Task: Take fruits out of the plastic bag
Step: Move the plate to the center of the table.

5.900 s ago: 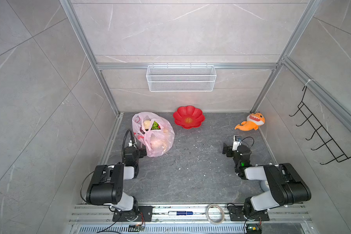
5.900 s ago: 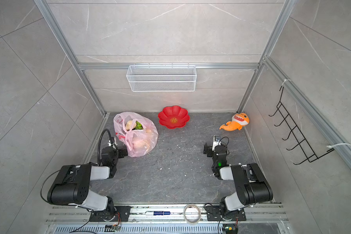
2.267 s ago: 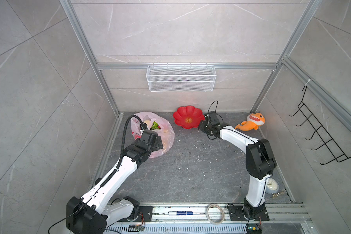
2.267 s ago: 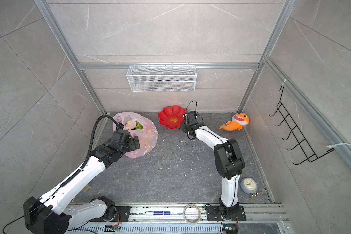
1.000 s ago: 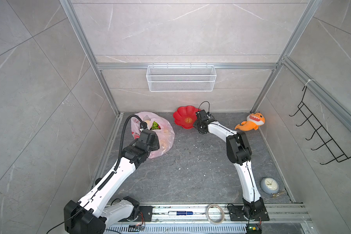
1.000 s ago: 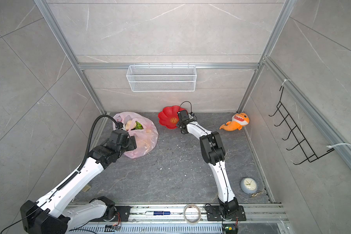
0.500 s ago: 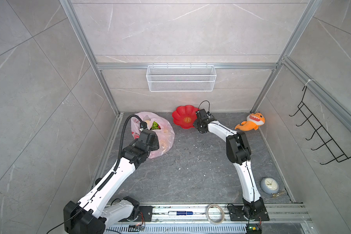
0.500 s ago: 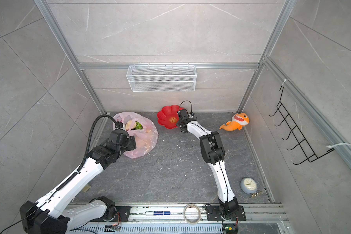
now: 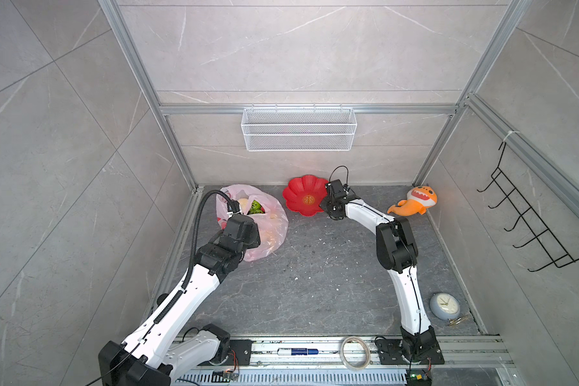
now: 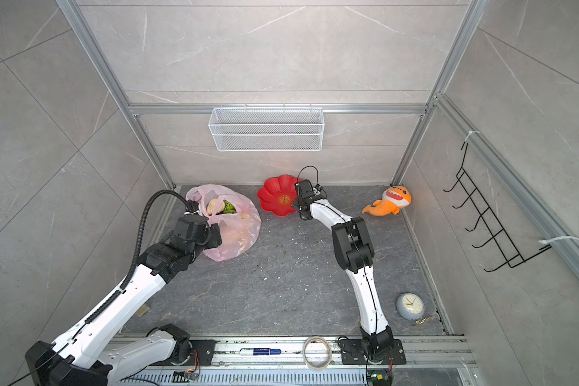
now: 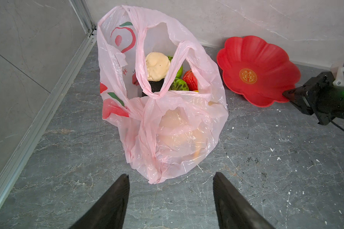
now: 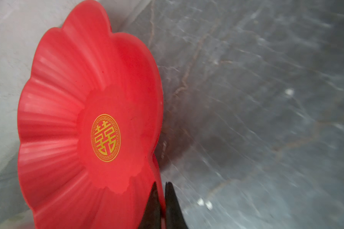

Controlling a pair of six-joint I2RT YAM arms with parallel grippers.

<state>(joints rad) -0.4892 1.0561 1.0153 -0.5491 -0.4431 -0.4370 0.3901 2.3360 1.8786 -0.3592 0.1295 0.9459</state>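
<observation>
red plate near plastic bag

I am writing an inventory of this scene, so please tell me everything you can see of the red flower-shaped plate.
The red plate looks like glossy plastic, with a scalloped flower rim, ribbed petals and a round gold emblem in its flat centre. It is empty. It sits on the grey floor close to the back wall, between the plastic bag and the orange shark toy, apart from both. The right gripper is shut on its rim, and that side seems slightly raised.
</observation>
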